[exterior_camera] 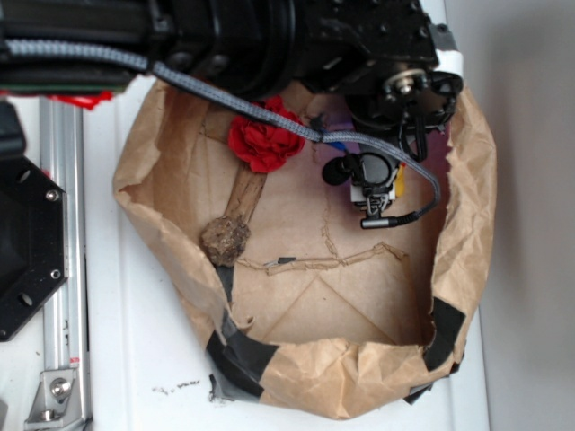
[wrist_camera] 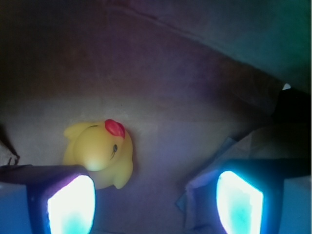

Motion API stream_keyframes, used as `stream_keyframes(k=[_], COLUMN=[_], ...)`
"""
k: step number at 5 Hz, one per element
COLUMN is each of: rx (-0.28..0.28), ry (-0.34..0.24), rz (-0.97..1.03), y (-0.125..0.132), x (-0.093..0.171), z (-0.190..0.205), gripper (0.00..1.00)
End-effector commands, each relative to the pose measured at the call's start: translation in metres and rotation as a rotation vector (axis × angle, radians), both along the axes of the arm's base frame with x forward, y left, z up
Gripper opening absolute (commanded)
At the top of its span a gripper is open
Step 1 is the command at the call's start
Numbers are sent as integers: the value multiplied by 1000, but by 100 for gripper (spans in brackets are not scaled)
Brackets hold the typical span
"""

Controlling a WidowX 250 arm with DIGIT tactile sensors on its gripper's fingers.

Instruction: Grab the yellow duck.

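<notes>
- Wrist view: end effector [wrist_camera: 156,202] spread wide, nothing between its fingers [wrist_camera: 72,204].
- Yellow duck [wrist_camera: 100,153] lies on brown paper, just beside the left-hand finger.
- Exterior view: red flower [exterior_camera: 265,139] nearby.

Exterior view bright and even; wrist view dim, purple-tinted, soft-focused.
</notes>
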State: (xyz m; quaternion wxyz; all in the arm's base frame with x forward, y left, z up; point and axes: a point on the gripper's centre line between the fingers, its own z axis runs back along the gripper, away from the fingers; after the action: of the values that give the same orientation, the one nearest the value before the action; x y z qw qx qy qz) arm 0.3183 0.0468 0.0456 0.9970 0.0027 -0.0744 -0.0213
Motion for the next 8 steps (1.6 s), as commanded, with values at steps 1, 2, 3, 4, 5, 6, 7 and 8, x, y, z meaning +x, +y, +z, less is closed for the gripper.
stream_keyframes(k=[1, 2, 3, 4, 5, 6, 7, 8], rx=[3, 0, -27, -35, -42, -70, -145, -169], ry=[47, 102, 101, 95, 91, 29, -109, -152], rz=[-52, -117, -113, -109, -109, -112, -105, -68], y=[-20, -39, -39, -37, -37, -44, -56, -53], x=[16, 4, -1, -2, -2, -6, -19, -26], z=[-15, -20, -22, -22, -22, 5, 55, 101], gripper=[100, 100, 28, 0, 0, 0, 0, 0])
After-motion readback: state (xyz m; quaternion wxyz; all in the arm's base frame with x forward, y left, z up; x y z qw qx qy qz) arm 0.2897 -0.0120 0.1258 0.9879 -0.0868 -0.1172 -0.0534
